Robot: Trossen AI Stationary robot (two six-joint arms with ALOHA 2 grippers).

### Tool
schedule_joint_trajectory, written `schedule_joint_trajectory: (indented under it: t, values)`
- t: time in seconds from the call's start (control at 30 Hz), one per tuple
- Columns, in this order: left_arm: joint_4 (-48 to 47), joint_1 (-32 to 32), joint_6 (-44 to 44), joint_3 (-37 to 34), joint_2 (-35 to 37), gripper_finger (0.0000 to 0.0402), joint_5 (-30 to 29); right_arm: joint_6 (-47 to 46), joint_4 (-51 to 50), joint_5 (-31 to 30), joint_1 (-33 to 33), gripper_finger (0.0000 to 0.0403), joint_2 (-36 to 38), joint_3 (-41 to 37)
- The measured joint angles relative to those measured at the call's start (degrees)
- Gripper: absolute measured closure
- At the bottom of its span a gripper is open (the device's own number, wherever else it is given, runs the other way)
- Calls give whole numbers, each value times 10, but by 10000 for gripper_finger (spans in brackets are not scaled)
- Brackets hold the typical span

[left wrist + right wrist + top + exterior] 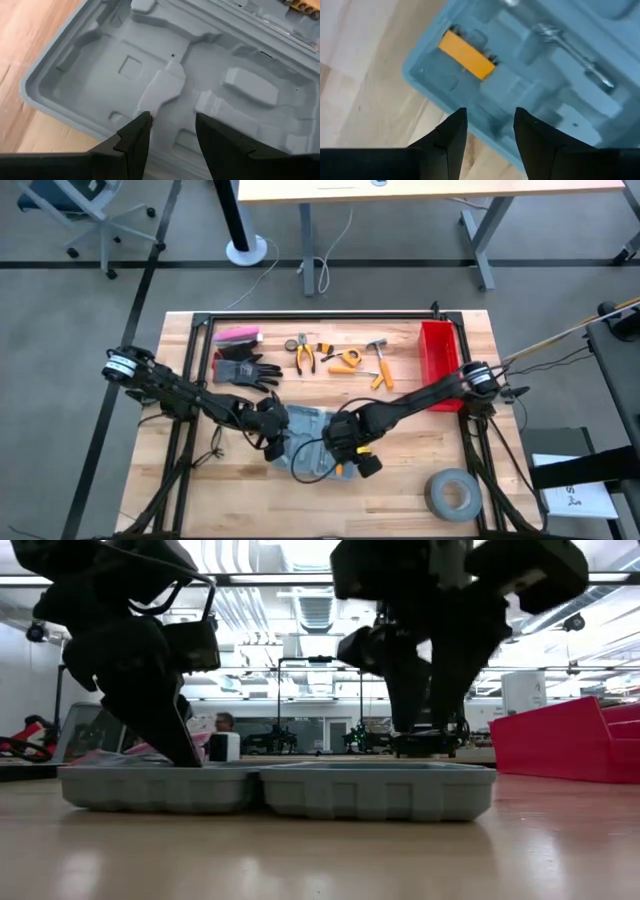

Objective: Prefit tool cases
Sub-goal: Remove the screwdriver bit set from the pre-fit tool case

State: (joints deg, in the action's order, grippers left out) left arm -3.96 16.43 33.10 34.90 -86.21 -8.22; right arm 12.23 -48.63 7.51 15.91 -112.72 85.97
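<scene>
Open tool case (305, 442) lies under both arms' parted fingers (135, 142).

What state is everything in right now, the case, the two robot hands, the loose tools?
Tool case: open, lying flat, halves side by side.
Left end effector: open over a bare half.
Right end effector: open over the half with an orange piece.
Tools: loose on the table.
Red bin: upright.
Tape roll: flat.

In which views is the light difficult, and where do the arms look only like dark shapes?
Low view: bright ceiling lights behind turn both arms into silhouettes above the open tool case, and the table shows glare. High view: even light. Wrist views: soft light, with the left gripper and right gripper dark.
</scene>
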Motion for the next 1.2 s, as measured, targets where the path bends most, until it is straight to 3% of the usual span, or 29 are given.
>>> schedule_joint_trajectory:
  t: [0.23, 0.43, 0.67, 1.2]
  values:
    - [-12, 0, 16, 9, -1, 237, 14, 46, 14, -5, 32, 245, -14, 10]
    - [-14, 0, 18, 10, -1, 237, 15, 116, 47, -69, 68, 239, -18, 13]
    - [-14, 0, 22, 10, -2, 237, 16, 162, 49, -92, 67, 243, -42, 15]
    - [-14, -2, 35, 10, -2, 237, 19, 232, 38, -91, 75, 240, -85, 69]
